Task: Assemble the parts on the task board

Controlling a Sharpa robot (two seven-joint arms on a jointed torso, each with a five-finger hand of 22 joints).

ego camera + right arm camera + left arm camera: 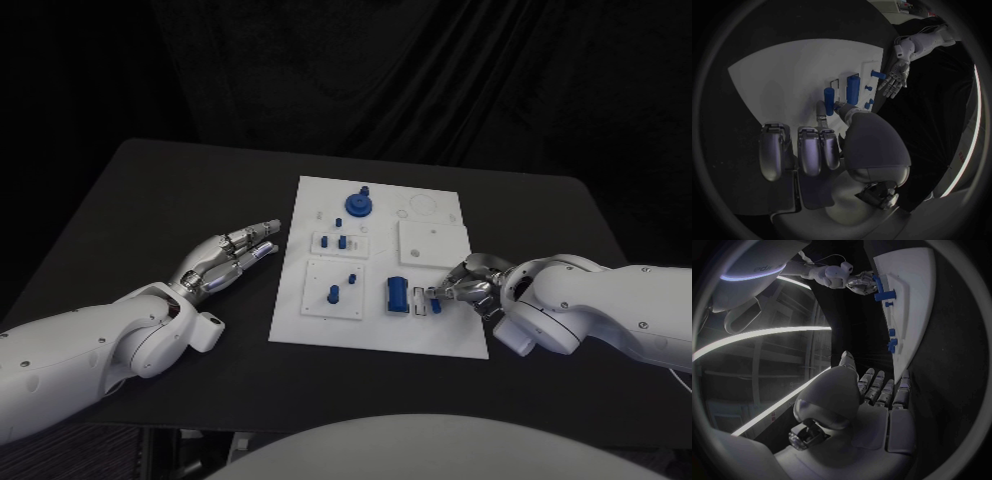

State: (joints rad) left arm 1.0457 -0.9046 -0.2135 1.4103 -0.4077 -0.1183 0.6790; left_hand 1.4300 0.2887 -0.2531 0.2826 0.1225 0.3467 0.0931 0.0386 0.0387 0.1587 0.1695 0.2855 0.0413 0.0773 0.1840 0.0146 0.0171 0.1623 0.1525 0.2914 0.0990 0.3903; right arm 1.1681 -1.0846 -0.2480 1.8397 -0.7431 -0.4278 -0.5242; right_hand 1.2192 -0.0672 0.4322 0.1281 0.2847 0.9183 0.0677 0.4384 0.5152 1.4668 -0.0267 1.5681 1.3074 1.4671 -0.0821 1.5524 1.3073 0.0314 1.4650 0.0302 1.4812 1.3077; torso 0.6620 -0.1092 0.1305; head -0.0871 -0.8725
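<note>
The white task board (433,335) lies in the middle of the table. My right hand (470,286) rests at its near right part and pinches a small blue peg (434,295) (829,95) between thumb and a finger, its other fingers (807,150) curled. The peg stands just right of a blue cylinder (394,295) (853,87) on its side and a thin white frame (420,301). My left hand (231,256) (879,390) hovers flat beside the board's left edge, fingers apart and holding nothing.
Farther back on the board stands a blue round part with a stub (358,205). Small blue pieces (336,241) sit in a mid-left recess, two short pegs (336,292) in the near-left plate. A white square plate (431,243) lies at the right.
</note>
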